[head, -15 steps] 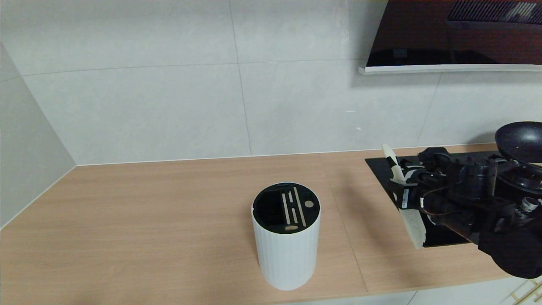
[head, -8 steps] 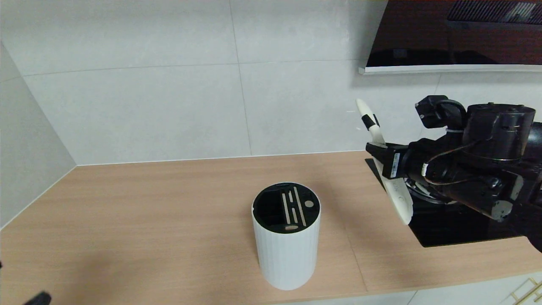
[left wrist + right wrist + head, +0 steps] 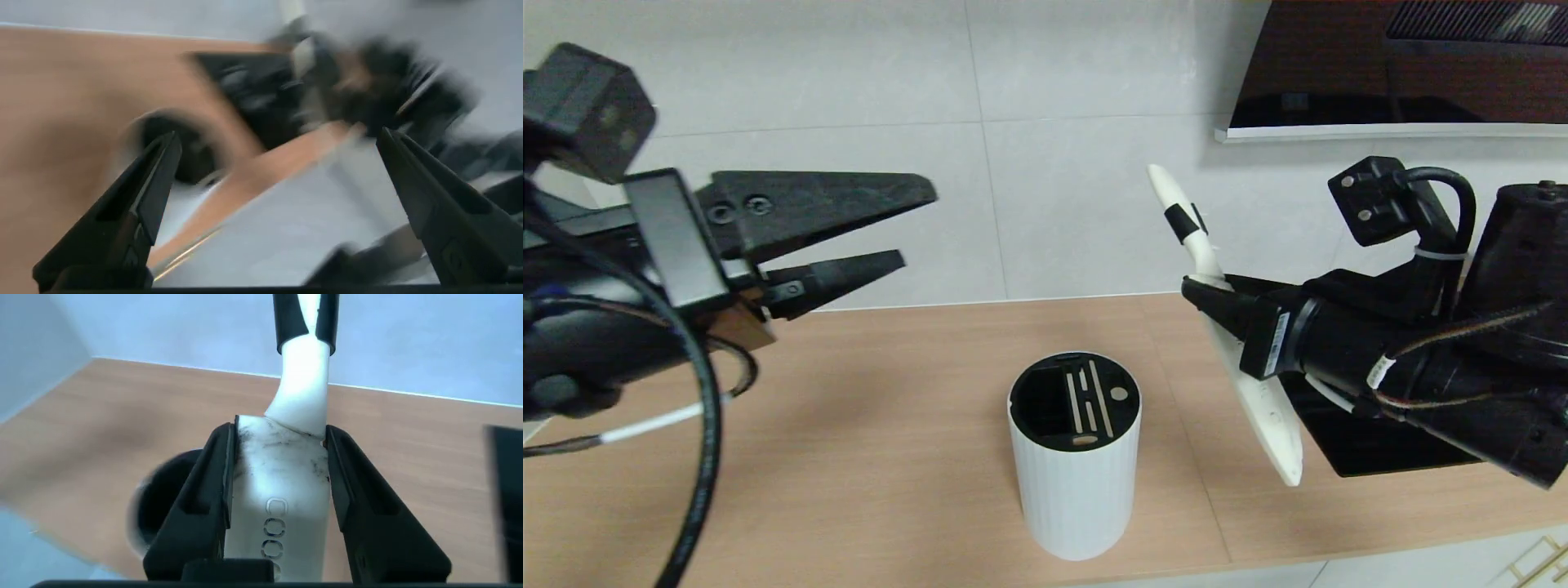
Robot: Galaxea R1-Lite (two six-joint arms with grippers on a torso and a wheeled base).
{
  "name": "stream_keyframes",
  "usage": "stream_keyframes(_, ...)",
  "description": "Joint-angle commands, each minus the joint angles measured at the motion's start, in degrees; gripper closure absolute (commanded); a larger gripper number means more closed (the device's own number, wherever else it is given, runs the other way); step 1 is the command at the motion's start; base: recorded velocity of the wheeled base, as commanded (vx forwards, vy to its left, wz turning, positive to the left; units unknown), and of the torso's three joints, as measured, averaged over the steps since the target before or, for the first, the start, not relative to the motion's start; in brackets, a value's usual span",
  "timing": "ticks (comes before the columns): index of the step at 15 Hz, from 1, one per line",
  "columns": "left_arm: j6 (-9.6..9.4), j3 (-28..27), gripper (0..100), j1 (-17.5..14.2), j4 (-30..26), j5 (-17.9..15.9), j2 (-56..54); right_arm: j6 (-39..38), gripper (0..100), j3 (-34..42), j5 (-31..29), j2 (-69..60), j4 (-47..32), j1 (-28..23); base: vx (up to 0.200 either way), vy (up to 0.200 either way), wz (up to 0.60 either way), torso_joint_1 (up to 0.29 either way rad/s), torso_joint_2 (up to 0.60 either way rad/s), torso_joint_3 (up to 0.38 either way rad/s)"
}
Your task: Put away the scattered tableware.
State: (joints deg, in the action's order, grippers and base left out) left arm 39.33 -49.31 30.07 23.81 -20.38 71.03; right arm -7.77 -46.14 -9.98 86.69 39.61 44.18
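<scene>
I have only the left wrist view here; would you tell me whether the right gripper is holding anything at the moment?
Observer: Yes, the right gripper is shut on a white utensil, which is tilted with its black-banded end up.
Operator: Thank you. Where does the holder stand relative to it?
Observer: The white holder stands upright on the wooden counter, to the robot's left of the utensil and apart from it.
Operator: And how is my own gripper placed?
Observer: The left gripper is open, up in the air on the robot's left of the holder, touching nothing.
</scene>
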Motion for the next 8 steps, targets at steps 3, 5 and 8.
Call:
stream_keyframes(3, 2.25, 6.8, 0, 8.2, 13.7, 0.0, 11.8, 0.1, 100, 2.7, 0.1, -0.6, 0.1, 8.3, 0.000, 0.000, 0.00, 0.000, 0.00, 0.000)
stream_keyframes(5, 2.25, 8.6, 0, 9.2, 21.3, 0.8, 16.1, 0.0, 100, 2.9, 0.1, 0.0, 0.2, 8.8, 0.000, 0.000, 0.00, 0.000, 0.00, 0.000)
stream_keyframes(8, 2.33, 8.8, 0, 11.1, 24.4, 4.9, 19.5, -0.1, 100, 2.9, 0.1, 1.7, 0.6, 8.9, 0.000, 0.000, 0.00, 0.000, 0.00, 0.000)
